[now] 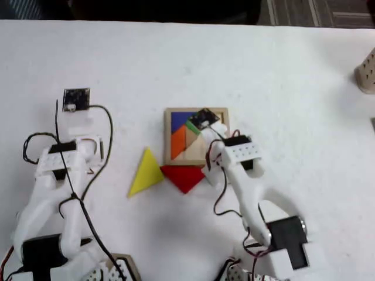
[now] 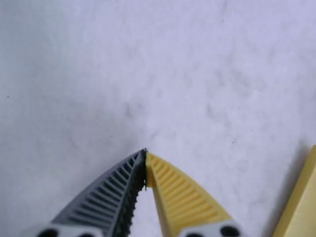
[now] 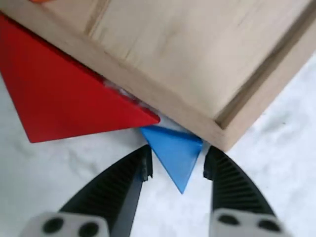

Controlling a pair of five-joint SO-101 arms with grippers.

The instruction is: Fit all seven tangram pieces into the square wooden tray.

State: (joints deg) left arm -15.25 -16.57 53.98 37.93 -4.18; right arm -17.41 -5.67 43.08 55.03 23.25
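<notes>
The square wooden tray (image 1: 170, 136) sits mid-table, holding a blue piece (image 1: 177, 121), a green piece (image 1: 192, 126) and orange pieces (image 1: 179, 142). A large red triangle (image 1: 183, 177) touches the tray's near edge, and a yellow triangle (image 1: 146, 171) lies to its left. My right gripper (image 3: 177, 160) is open at the tray's near right corner (image 3: 222, 131), its fingers flanking a small blue triangle (image 3: 173, 147) that lies flat on the table beside the red triangle (image 3: 64, 103). My left gripper (image 2: 145, 168) is shut and empty over bare table, with a yellow piece's edge (image 2: 301, 202) off to one side.
The right arm (image 1: 243, 155) covers the tray's right side. The left arm (image 1: 58, 158) stands well to the left with loose cables around it. A perforated wooden object (image 1: 367, 73) stands at the far right edge. Bare white table lies beyond the tray.
</notes>
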